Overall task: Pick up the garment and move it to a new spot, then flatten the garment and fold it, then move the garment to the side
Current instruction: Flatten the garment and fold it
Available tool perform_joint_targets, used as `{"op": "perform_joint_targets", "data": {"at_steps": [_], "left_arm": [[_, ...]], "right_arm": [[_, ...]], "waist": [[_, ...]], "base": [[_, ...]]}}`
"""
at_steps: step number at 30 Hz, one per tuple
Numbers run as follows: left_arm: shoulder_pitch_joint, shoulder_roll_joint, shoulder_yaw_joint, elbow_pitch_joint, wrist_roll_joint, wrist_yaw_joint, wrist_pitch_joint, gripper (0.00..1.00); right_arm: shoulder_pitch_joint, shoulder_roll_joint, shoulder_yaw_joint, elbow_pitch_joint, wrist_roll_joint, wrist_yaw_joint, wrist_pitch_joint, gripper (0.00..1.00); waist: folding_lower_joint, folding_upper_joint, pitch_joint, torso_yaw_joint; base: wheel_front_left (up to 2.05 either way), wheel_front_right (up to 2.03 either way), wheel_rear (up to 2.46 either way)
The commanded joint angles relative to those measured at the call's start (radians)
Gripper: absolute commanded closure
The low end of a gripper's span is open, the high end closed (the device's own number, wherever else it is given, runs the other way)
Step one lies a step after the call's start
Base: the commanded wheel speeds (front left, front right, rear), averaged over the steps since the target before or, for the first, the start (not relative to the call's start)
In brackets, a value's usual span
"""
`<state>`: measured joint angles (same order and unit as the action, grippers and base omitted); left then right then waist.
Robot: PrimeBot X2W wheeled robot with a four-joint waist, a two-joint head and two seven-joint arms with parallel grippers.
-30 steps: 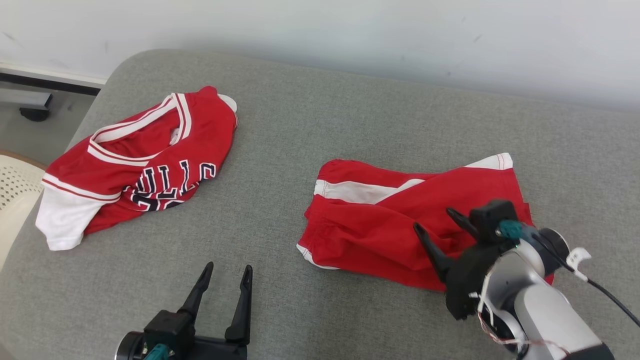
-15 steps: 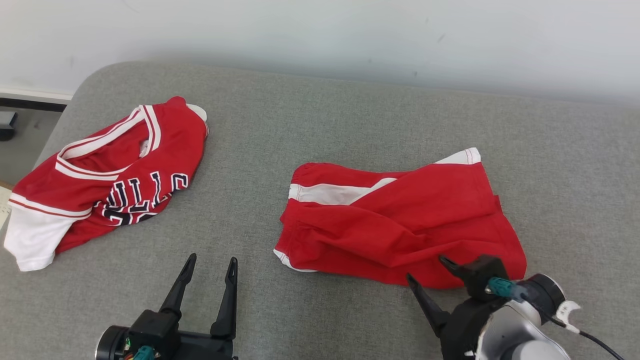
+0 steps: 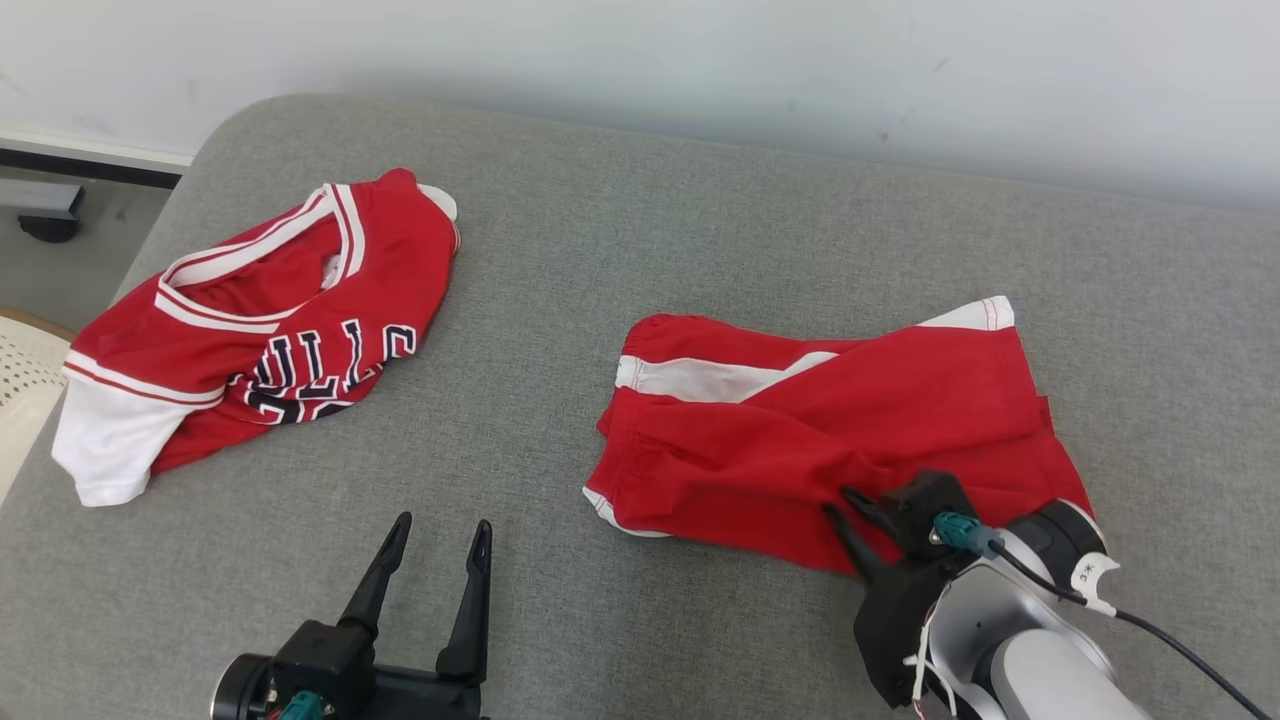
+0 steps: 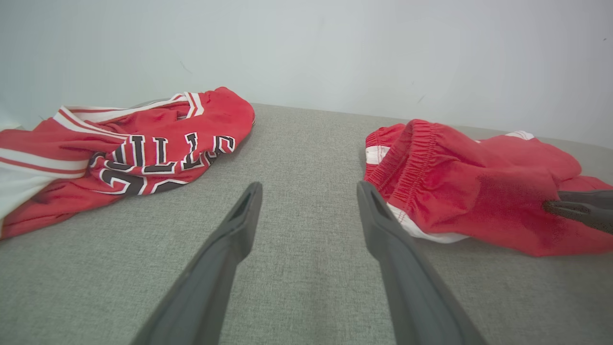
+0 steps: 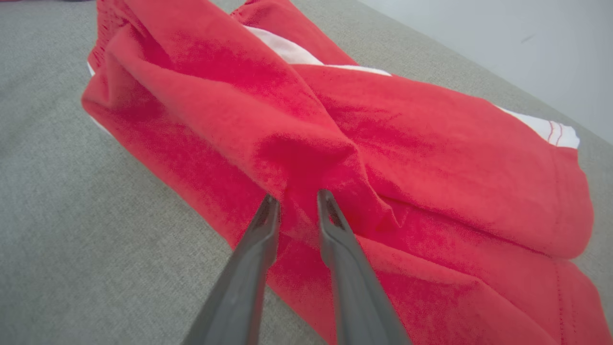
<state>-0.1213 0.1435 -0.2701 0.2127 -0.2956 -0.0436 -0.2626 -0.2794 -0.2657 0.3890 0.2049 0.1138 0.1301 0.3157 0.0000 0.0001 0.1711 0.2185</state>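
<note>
The garment, red shorts [image 3: 800, 430] with white side panels, lies crumpled on the right half of the grey padded surface [image 3: 600, 250]. My right gripper [image 3: 842, 503] reaches into its near edge. In the right wrist view the gripper [image 5: 298, 197] has its fingers drawn close together, with a raised fold of the red cloth [image 5: 407, 124] pinched between the tips. My left gripper [image 3: 442, 524] stands open over bare grey surface at the lower left, holding nothing. In the left wrist view this gripper [image 4: 309, 188] sits left of the shorts' elastic waistband [image 4: 412, 158].
A red and white basketball jersey [image 3: 280, 320] with dark lettering lies crumpled at the far left of the surface, also seen as the jersey [image 4: 119, 148] in the left wrist view. A cream perforated chair [image 3: 25, 370] stands past the left edge. A pale wall runs behind.
The head camera shifted between frames. My right gripper's wide-open fingers have closed onto a fold at the shorts' near edge. The left gripper stayed open in place.
</note>
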Motion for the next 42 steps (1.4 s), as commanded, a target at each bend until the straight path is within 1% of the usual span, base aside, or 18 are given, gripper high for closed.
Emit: {"op": "perform_joint_targets", "data": {"at_steps": [1, 7, 11, 16, 17, 20, 21, 23, 26, 30, 31, 36, 38, 42], "left_arm": [[0.015, -0.004, 0.004, 0.003, 0.006, -0.003, -0.003, 0.0], [0.003, -0.015, 0.007, 0.012, 0.006, -0.012, -0.003, 0.0], [-0.01, -0.022, 0.009, 0.014, 0.008, -0.017, -0.003, 0.0], [-0.028, -0.033, 0.002, 0.018, 0.014, -0.027, -0.003, 0.0], [-0.028, -0.033, 0.002, 0.018, 0.014, -0.027, -0.003, 0.0], [-0.034, -0.041, -0.001, 0.024, 0.017, -0.034, -0.003, 0.0], [-0.041, -0.046, -0.001, 0.025, 0.019, -0.038, -0.003, 0.0], [-0.047, -0.049, -0.002, 0.027, 0.026, -0.042, -0.003, 0.0], [-0.049, -0.04, 0.003, 0.025, 0.04, -0.043, -0.003, 0.0], [-0.067, -0.007, -0.004, 0.032, 0.047, -0.054, -0.003, 0.0], [-0.073, 0.003, -0.013, 0.036, 0.047, -0.063, -0.001, 0.0], [-0.122, 0.08, -0.097, 0.061, 0.031, -0.084, 0.032, 0.0], [-0.154, 0.109, -0.137, 0.084, 0.012, -0.088, 0.051, 0.0], [-0.227, 0.171, -0.229, 0.122, -0.063, -0.085, 0.088, 0.0]], "right_arm": [[-0.013, 0.004, -0.006, 0.0, -0.002, 0.001, -0.009, 1.0], [-0.055, -0.004, -0.011, 0.007, 0.025, 0.001, -0.007, 1.0], [-0.123, -0.028, -0.037, 0.014, 0.039, 0.001, 0.005, 1.0], [-0.232, -0.062, -0.028, 0.084, 0.048, 0.001, 0.014, 1.0], [-0.232, -0.062, -0.028, 0.084, 0.048, 0.001, 0.014, 1.0], [-0.285, -0.067, -0.007, 0.147, 0.071, 0.001, 0.013, 1.0], [-0.31, -0.069, 0.01, 0.191, 0.088, 0.001, 0.013, 0.0], [-0.327, -0.066, 0.025, 0.221, 0.116, 0.001, 0.002, 0.0], [-0.327, -0.061, 0.023, 0.232, 0.167, 0.001, -0.017, 0.0], [-0.286, -0.052, -0.014, 0.187, 0.244, 0.001, -0.041, 0.0], [-0.273, -0.056, -0.03, 0.167, 0.252, 0.001, -0.046, 0.0], [-0.18, -0.066, -0.112, 0.039, 0.268, 0.001, -0.045, 0.0], [-0.131, -0.056, -0.147, -0.01, 0.262, 0.001, -0.034, 0.0], [-0.042, -0.02, -0.203, -0.094, 0.244, 0.001, -0.008, 0.0]], "waist": [[0.0, -0.0001, 0.0, 0.003], [0.0, -0.0001, 0.011, 0.013], [0.0, -0.0001, 0.025, 0.022], [0.0, -0.0001, 0.047, 0.048], [0.0, -0.0001, 0.047, 0.048], [0.0, -0.0001, 0.057, 0.065], [0.0, -0.0001, 0.061, 0.072], [0.0, -0.0001, 0.062, 0.075], [0.0, -0.0001, 0.053, 0.064], [0.0, -0.0001, 0.032, 0.021], [0.0, -0.0001, 0.027, 0.008], [0.0, -0.0001, 0.007, -0.071], [0.0, -0.0001, 0.004, -0.102], [0.0, -0.0001, 0.008, -0.166]], "base": [[0.0, 0.0, 0.0], [0.0, 0.0, 0.0], [0.0, 0.0, 0.0], [0.0, 0.0, 0.0], [0.0, 0.0, 0.0], [0.0, 0.0, 0.0], [0.0, 0.0, 0.0], [0.0, 0.0, 0.0], [0.0, 0.0, 0.0], [0.0, 0.0, 0.0], [0.0, 0.0, 0.0], [0.0, 0.0, 0.0], [0.0, 0.0, 0.0], [0.0, 0.0, 0.0]]}}
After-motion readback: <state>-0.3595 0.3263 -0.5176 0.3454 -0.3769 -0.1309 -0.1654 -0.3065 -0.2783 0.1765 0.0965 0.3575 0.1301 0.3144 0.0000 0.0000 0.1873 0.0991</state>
